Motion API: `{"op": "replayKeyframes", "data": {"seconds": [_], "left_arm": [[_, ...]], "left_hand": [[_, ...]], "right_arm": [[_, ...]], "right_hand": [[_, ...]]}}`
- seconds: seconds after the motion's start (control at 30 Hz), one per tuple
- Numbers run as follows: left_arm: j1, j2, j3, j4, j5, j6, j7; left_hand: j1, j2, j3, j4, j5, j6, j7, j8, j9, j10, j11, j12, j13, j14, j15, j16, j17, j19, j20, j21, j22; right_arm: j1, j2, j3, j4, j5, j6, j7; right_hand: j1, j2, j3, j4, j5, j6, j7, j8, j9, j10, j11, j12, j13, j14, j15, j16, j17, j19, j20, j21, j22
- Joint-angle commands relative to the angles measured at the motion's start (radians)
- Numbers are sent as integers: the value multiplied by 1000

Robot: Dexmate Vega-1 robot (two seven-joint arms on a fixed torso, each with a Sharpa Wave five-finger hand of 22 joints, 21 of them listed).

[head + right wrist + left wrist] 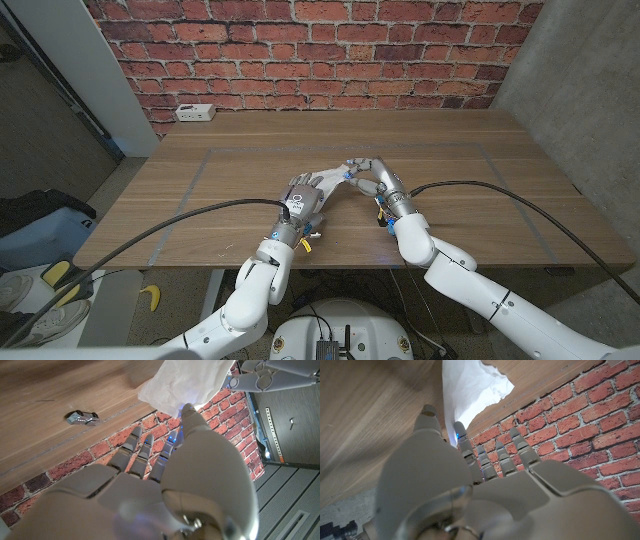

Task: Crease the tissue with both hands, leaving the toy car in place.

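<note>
The left hand and the right hand meet over the near middle of the wooden tabletop, fingertips close together. In the wrist views a white tissue hangs crumpled above the wood — the left hand's thumb and a fingertip close on one edge, and the right hand's thumb pinches the other edge (its remaining fingers are spread and straight). The toy car, small and silvery, sits on the tabletop well apart from the tissue — untouched. A white power strip lies at the far edge by the brick wall.
</note>
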Motion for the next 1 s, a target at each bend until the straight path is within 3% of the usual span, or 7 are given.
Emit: {"op": "replayKeyframes", "data": {"seconds": [0.03,0.23,0.4,0.67,0.83,0.9,1.0], "left_arm": [[-1,-10,24,30,58,55,5],[3,-15,26,41,66,77,-1],[14,-10,29,33,76,92,-7],[44,7,20,-14,89,103,-11],[60,7,11,-30,88,102,1],[66,10,8,-41,89,100,-5],[75,13,1,-58,90,97,-7]], "left_hand": [[46,23,22,-10,-10,29,-7,18,5,22,3,10,2,16,-1,3,1,17,-3,9,7],[71,40,36,-13,-25,51,-19,30,4,33,4,12,3,25,-5,4,1,27,-6,14,8],[102,61,55,-13,-54,120,-27,60,1,60,5,17,3,40,-8,3,-1,29,-2,18,11],[108,76,64,-4,-98,219,-2,97,-5,105,10,25,1,67,-18,3,-2,33,3,23,12],[93,84,63,7,-113,248,15,104,-10,123,12,28,-1,79,-23,4,-2,34,7,25,13],[82,99,65,16,-123,284,35,112,-16,137,11,30,-1,83,-26,3,-2,34,8,26,14],[76,103,65,19,-127,296,39,112,-21,147,12,32,-2,90,-31,5,-2,35,10,27,15]], "right_arm": [[-29,-7,14,-26,-1,22,-15],[-44,-8,18,-45,-15,13,-26],[-55,-7,25,-60,-25,-12,-34],[-72,-7,40,-73,-36,-89,-50],[-81,-9,44,-74,-30,-110,-56],[-84,-11,45,-78,-32,-126,-58],[-91,-15,48,-81,-27,-144,-60]], "right_hand": [[8,1,9,1,-6,35,33,3,2,8,2,-3,2,10,-125,-1,5,6,8,-2,2],[8,1,8,1,-7,32,33,1,2,8,3,-4,3,11,-126,0,7,6,9,-3,2],[8,1,9,1,-8,34,32,0,3,10,7,-4,3,10,-126,0,7,6,10,-3,2],[7,0,10,1,-9,36,33,0,3,7,1,-6,3,12,-125,0,8,5,11,-3,2],[6,-1,12,1,-8,35,31,-1,3,6,2,-7,3,11,-124,-3,7,5,12,-3,2],[7,-1,13,0,-8,35,30,-1,3,7,5,-7,3,12,-125,-3,6,6,12,-3,2],[6,0,14,1,-8,33,31,-3,3,6,1,-8,3,11,-125,-5,6,5,12,-3,2]]}}
